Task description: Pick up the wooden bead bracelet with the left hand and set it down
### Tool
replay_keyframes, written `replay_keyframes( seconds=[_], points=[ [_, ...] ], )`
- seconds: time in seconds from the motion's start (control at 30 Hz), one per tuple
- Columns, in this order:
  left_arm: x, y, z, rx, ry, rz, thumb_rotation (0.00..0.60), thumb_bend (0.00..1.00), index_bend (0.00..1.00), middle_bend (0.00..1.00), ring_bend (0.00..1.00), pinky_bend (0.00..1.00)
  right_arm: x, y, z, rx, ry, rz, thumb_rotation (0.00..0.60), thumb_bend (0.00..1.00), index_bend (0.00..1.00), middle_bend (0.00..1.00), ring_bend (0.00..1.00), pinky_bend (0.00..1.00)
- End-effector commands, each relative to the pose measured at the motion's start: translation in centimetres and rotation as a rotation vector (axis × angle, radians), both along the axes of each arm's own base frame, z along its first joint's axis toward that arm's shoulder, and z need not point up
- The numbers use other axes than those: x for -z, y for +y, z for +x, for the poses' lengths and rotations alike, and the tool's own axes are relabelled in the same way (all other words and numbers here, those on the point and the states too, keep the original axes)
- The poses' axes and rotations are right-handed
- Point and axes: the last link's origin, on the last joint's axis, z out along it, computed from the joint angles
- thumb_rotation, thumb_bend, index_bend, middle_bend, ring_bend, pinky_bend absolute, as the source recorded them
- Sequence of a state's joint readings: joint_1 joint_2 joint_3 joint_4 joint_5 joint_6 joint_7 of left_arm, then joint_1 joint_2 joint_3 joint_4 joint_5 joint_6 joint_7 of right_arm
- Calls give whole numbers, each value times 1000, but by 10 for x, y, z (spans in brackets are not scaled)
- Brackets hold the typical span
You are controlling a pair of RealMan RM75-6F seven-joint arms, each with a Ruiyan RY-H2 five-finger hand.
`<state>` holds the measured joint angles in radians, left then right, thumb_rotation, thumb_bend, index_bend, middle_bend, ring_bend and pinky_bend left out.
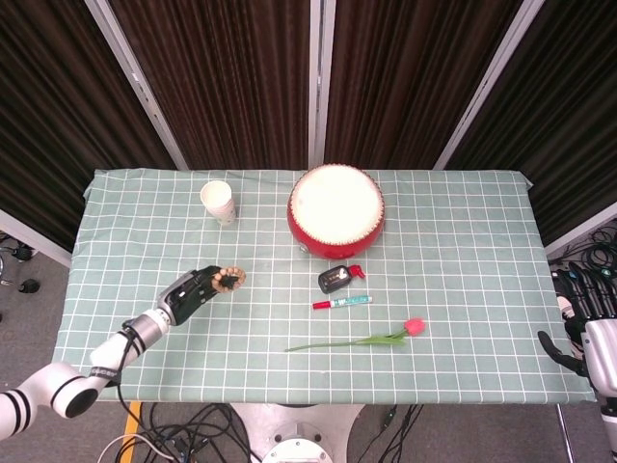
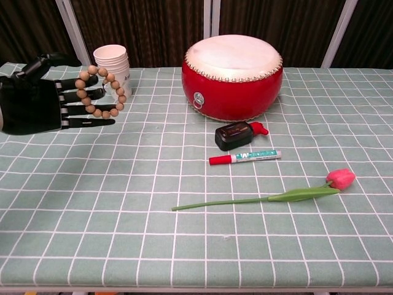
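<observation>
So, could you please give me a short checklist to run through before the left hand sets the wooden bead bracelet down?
1. Bracelet carried: the wooden bead bracelet hangs around the outstretched fingers of the left hand. Ok.
2. Secure grasp: the fingers look straight, not curled on the beads, so it could slip off. Not ok.
3. Height above the tablecloth: the left hand is up off it, but how far I cannot tell.
4. Paper cups: the stack stands just behind the bracelet in the chest view; the head view shows it further back. Ok.
5. Right hand: off the table's right edge, away from everything. Ok.
</observation>
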<state>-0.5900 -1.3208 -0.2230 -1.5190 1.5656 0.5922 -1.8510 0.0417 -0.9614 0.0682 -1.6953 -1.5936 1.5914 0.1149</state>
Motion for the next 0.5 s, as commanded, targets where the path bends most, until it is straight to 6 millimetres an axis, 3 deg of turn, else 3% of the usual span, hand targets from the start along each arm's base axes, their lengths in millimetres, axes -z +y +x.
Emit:
replay_keyframes(
  seconds=[0.03, 0.23, 0.4, 0.5],
  points=[
    [0, 3, -4, 24, 29, 17, 330, 458, 507, 522, 189, 104, 0, 0, -1, 1, -1, 1, 600, 165, 0, 0, 0, 0],
    [3, 5, -5, 39, 65, 27, 355, 459, 504, 526, 189, 104, 1, -2, -2, 5, -2, 4, 600, 165, 0, 0, 0, 0],
    [5, 7, -5, 38, 77, 36, 442, 460, 492, 526, 189, 101, 1, -3, -3, 9, -3, 6, 600, 164, 0, 0, 0, 0],
    [5, 9, -4, 39, 82, 38, 442, 460, 487, 524, 190, 101, 1, -3, -3, 9, -3, 5, 600, 165, 0, 0, 0, 0]
  ],
)
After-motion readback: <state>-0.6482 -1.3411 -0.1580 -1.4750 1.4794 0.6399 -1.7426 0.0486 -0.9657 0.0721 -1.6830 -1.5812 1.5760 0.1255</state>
